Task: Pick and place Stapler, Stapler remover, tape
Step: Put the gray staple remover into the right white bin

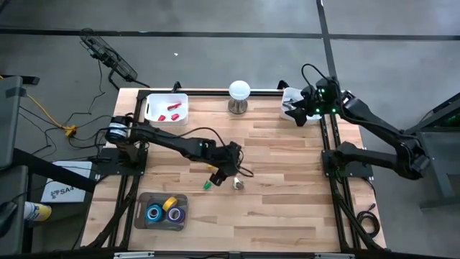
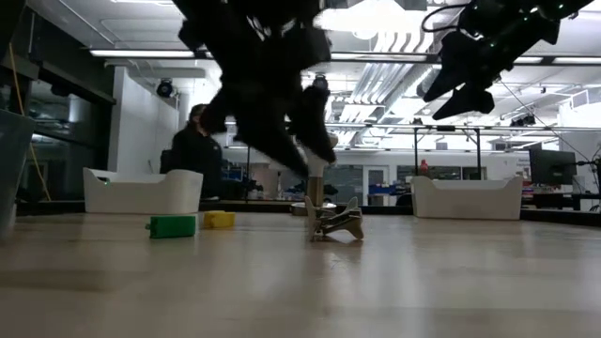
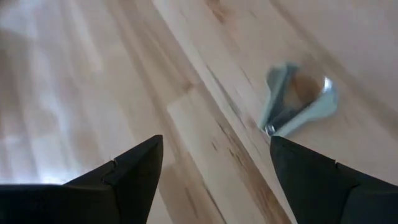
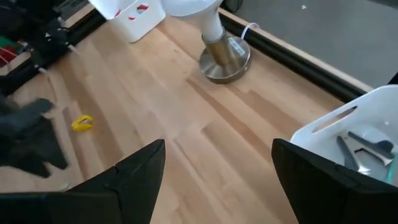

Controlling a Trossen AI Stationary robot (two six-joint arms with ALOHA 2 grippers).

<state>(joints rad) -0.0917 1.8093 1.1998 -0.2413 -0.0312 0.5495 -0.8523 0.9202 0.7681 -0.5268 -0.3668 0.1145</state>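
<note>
The left gripper [image 1: 233,162] hangs over the middle of the pale wooden table [image 1: 287,194], its two dark fingers [image 3: 130,171] spread wide with nothing between them, and the small silvery metal staple remover [image 3: 297,102] lies on the boards just ahead of them, off toward one fingertip rather than centred in the gap. That remover [image 1: 238,184] is the landmark here: a small green block [image 1: 207,185] sits just beside it on the side toward the left arm's base, a small yellow piece [image 1: 213,170] lies near it under the arm, and the grey tray [image 1: 144,201] holding the ring-shaped rolls of blue, purple and yellow tape [image 1: 164,211] is well apart from it, toward the table's front left corner. To do this step well, I judge the gripper should first slide sideways until the remover sits squarely between the fingers, then come straight down and close across its narrow pinched end, since the flared wings look likely to skate away if nudged. The right gripper [image 1: 296,109] waits well away from the remover at the far right corner, fingers [image 4: 124,180] apart and empty, above a white bin [image 4: 348,124] with metal pieces inside. In the low view the remover [image 2: 336,223] shows plainly on the table, the left gripper's tips blur together, and no stapler can be picked out for certain anywhere.
</note>
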